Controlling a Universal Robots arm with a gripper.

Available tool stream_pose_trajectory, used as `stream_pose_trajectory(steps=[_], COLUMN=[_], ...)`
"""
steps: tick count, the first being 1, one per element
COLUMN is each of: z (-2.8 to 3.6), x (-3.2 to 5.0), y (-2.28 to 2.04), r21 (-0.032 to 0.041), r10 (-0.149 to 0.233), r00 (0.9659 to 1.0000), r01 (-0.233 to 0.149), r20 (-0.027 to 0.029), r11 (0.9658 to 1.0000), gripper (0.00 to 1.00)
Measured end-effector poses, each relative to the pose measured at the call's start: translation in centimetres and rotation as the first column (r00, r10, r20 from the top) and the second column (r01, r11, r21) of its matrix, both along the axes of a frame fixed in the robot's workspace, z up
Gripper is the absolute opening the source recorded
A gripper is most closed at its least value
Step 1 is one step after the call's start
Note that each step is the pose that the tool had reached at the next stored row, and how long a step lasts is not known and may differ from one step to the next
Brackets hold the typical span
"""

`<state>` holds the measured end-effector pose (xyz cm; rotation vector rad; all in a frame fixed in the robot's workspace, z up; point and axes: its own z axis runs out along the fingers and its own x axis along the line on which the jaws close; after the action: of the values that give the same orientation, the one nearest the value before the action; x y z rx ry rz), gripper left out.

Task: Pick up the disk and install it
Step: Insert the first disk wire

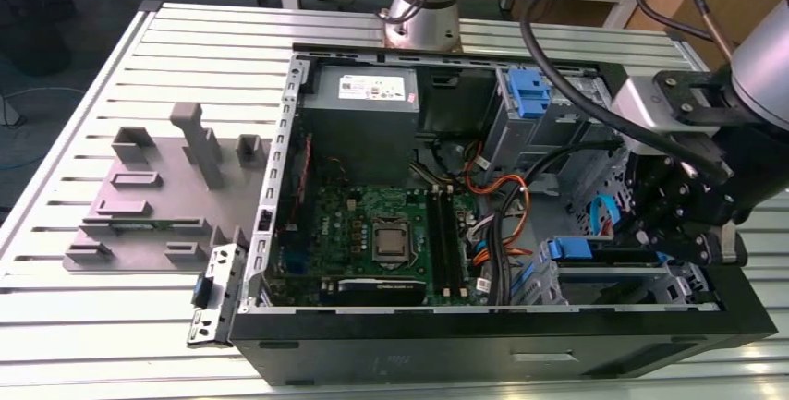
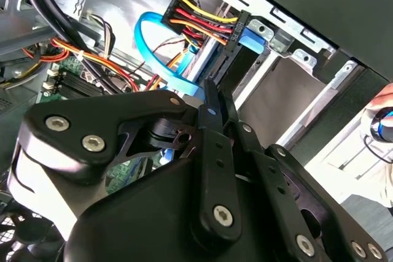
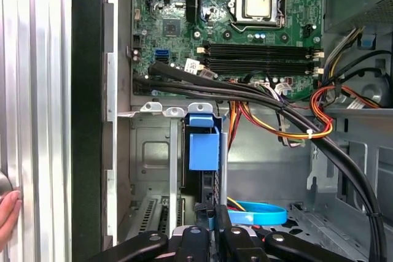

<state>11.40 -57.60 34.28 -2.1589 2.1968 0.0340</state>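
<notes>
You have the disk (image 3: 204,150) mostly in the drive bay (image 3: 156,151) already; gripper (image 3: 212,205) w/ claw pressed together at its end. I think only full seating is left.

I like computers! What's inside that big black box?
Inside the box: a green motherboard, a grey power supply, orange cables and a blue clip. The gripper reaches in too, covering whatever lies under it.

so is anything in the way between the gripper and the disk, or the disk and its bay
Nothing visible. The gripper is right at the disk, which stands edge-on in the metal drive cage. The blue cable loops beside the gripper, outside the cage.
</notes>
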Motion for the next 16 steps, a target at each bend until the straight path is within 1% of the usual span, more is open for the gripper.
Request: stream_pose_trajectory(steps=[2,5,7,11,16], z=[-0.14,-0.19,-0.23,-0.33,-0.36], x=[0.00,0.00,-0.01,-0.08,-0.11], y=[-0.02,-0.02,-0.02,-0.02,-0.02], r21=[0.0019,0.0021,0.0034,0.0040,0.0040], r10=[0.001,0.002,0.002,0.006,0.007], r00=[1.0000,1.0000,1.0000,1.0000,1.0000], r01=[-0.001,-0.002,-0.002,-0.006,-0.007], r20=[0.0020,0.0024,0.0028,0.0060,0.0066], r11=[1.0000,1.0000,1.0000,1.0000,1.0000], gripper=[0.16,0.16,0.16,0.16,0.16])
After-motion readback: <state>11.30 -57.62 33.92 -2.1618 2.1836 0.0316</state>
